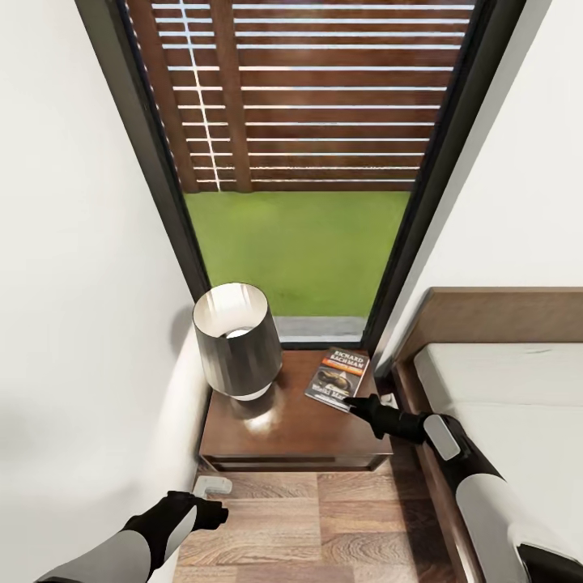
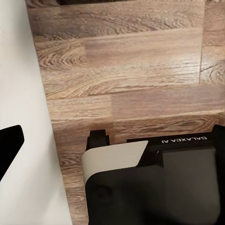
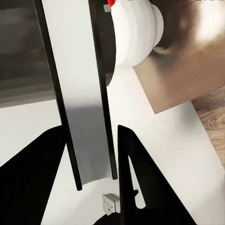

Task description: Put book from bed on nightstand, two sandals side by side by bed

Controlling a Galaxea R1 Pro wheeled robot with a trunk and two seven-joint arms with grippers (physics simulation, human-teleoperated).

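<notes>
The book (image 1: 338,375), dark with an orange band, is at the back right of the dark wood nightstand (image 1: 275,433). My right gripper (image 1: 354,402) reaches in from the bed (image 1: 502,389) side and is shut on the book's near edge. In the right wrist view the book (image 3: 86,103) runs edge-on between my two black fingers (image 3: 136,173). I cannot tell whether it rests flat on the top. My left gripper (image 1: 217,512) hangs open low over the plank floor (image 1: 324,526), holding nothing. The two sandals are out of view.
A grey-shaded table lamp (image 1: 235,340) takes up the nightstand's left half, close to the book. A tall dark-framed window (image 1: 300,243) stands behind it. White walls close in on the left, with a small outlet (image 1: 212,486) near the floor. The wooden headboard (image 1: 494,316) rises at right.
</notes>
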